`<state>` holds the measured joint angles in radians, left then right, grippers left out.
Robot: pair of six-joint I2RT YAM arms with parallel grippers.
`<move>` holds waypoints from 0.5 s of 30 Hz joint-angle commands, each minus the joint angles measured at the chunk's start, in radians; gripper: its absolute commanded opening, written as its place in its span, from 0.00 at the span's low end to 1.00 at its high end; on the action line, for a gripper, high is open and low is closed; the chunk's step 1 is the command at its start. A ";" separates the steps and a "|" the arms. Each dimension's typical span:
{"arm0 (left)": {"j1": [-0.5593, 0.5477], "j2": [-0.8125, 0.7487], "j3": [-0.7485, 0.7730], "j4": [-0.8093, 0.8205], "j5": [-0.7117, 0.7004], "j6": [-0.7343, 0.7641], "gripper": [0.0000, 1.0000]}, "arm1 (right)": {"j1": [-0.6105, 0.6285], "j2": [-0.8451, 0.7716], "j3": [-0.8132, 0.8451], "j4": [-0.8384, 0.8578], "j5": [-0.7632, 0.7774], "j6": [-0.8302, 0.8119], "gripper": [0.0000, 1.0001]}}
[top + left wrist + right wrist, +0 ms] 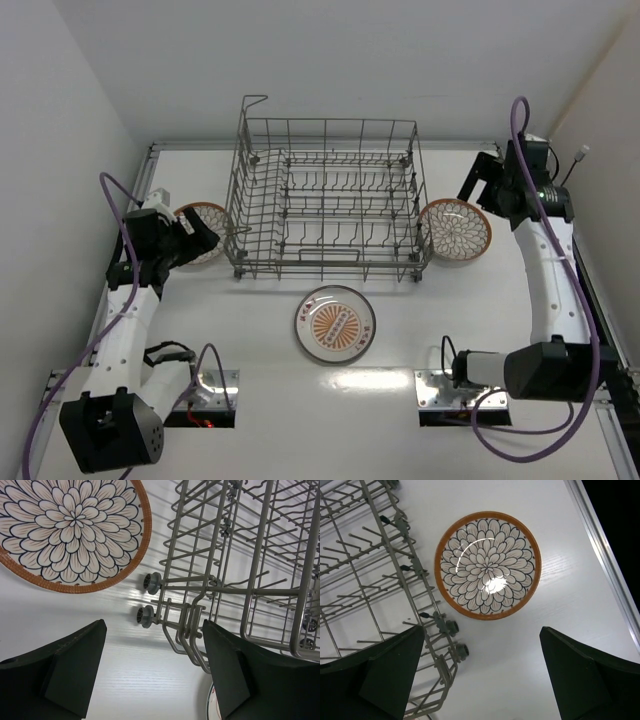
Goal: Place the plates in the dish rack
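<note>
The grey wire dish rack [325,200] stands at the back middle of the table and holds no plates. One brown-rimmed petal plate [208,222] lies flat left of it, another [455,232] right of it. The dark-rimmed orange sunburst plate [335,323] lies in front of the rack. My left gripper [203,240] is open and empty over the left plate's near edge. In the left wrist view the gripper [155,675] has that plate [70,530] ahead and the rack's corner [240,555] to the right. My right gripper [480,188] hovers open and empty above the right plate [487,565], with the rack [370,565] to its left.
White walls close in at left, right and back. A metal rail [600,545] runs along the table's right edge. Purple cables [118,215] loop off both arms. The arm bases [200,390] are bolted at the near edge. A sliver of the sunburst plate [211,705] shows by my left finger.
</note>
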<state>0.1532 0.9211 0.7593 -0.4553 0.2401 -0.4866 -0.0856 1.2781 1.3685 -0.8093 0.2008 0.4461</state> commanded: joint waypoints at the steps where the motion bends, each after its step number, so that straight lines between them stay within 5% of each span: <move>1: -0.012 -0.011 -0.005 0.023 -0.013 0.003 0.76 | -0.009 -0.020 0.006 0.031 -0.050 0.023 1.00; 10: -0.021 -0.011 -0.005 0.023 -0.013 0.003 0.76 | -0.170 0.163 0.113 -0.070 0.019 0.100 1.00; 15: -0.021 -0.021 0.005 0.023 -0.013 0.003 0.76 | -0.434 0.338 -0.005 0.048 -0.479 0.091 0.91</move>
<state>0.1390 0.9199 0.7593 -0.4553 0.2340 -0.4866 -0.4149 1.5360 1.4330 -0.7971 -0.0147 0.5194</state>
